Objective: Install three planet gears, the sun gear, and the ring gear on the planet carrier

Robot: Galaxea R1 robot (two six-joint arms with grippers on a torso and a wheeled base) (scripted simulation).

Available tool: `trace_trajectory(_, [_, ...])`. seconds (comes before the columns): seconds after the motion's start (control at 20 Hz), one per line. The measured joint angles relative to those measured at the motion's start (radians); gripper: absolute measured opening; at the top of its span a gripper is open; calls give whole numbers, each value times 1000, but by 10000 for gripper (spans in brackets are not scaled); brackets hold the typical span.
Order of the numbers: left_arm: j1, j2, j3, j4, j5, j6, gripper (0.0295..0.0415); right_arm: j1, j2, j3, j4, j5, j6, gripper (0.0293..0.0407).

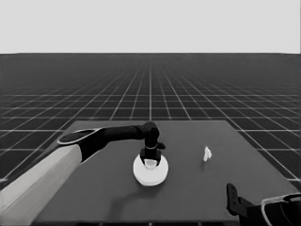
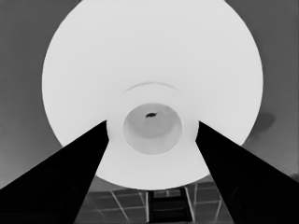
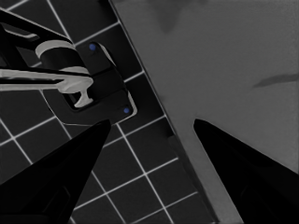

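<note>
Reaching in from the desk's (image 1: 235, 179) left edge: left claw (image 1: 150, 157), fingers spread beside the hub of the big white disc (image 1: 150, 170) at mid-desk, apparently seating it. Thin white piece (image 1: 207, 153) farther right. Right claw (image 1: 231, 197) parked, spread, at the near right corner. Next, probably: left claw staying at the hub.

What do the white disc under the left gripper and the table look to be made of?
The larger round part, below the left gripper, looks like smooth matte plastic or resin, going by its even white face without grain or glare, though a render leaves that open. The table shows a flat dark matte top taking soft shadows; the material cannot be told. The right gripper is parked at the table's corner.
</note>
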Motion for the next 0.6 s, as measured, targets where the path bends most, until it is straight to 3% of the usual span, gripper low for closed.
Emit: trace_trajectory(0.6, [1,0,0,0,0,105,348,0,0,0,0,0,0,385])
